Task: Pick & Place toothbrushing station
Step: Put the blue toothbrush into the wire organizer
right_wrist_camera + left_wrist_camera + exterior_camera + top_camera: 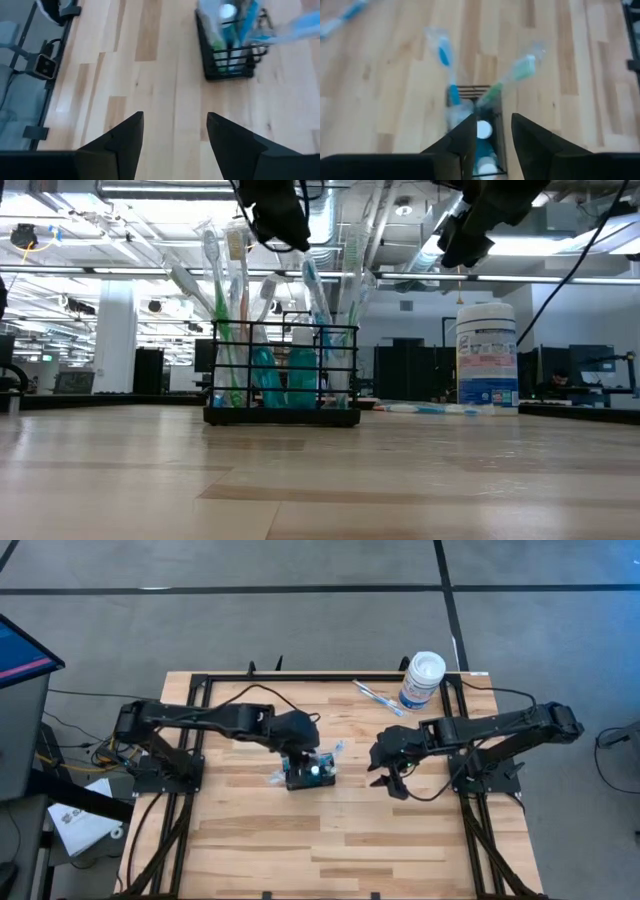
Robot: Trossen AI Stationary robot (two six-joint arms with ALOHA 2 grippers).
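The toothbrushing station (310,773), a small black wire holder, stands on its base at the middle of the table. It holds several wrapped toothbrushes (240,290) and teal tubes. My left gripper (299,752) hangs just above the station (283,375) with its fingers apart, clear of it; the low view shows the gripper (275,220) above the brush tips. In the left wrist view the station (481,131) shows below the gripper (492,119). My right gripper (387,776) hovers open to the station's right, holding nothing (175,117).
A white round canister (421,680) stands at the far right of the table (330,840). A loose wrapped toothbrush (378,698) lies on the boards beside it. A black frame rail (300,677) runs along the table's far edge. Bare boards stretch toward the near edge.
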